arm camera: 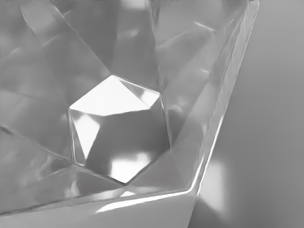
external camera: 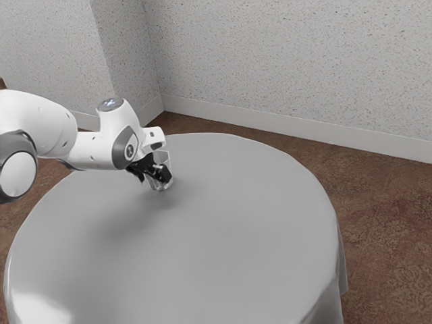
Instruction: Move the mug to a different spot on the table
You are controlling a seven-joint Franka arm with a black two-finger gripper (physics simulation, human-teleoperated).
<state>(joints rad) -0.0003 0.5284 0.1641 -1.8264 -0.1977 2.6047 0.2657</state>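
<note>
The mug (external camera: 161,178) is clear faceted glass and sits at the left part of the round table (external camera: 243,229) in the exterior view. My gripper (external camera: 155,173) reaches down onto it from the exterior view's left, its black fingers (external camera: 144,169) closed against the glass, so it is shut on the mug. The mug looks slightly tilted along with my hand, its base close to the cloth. Through the wrist view I look straight down into the mug (arm camera: 118,133), whose angular bottom shines bright, with its rim running beside a strip of grey tabletop (arm camera: 275,118).
A grey cloth covers the round table and hangs over its edge (external camera: 337,250). Brown carpet (external camera: 385,196) surrounds it, and speckled walls with a white baseboard (external camera: 304,125) stand behind. The table stretches wide toward the exterior view's right and front.
</note>
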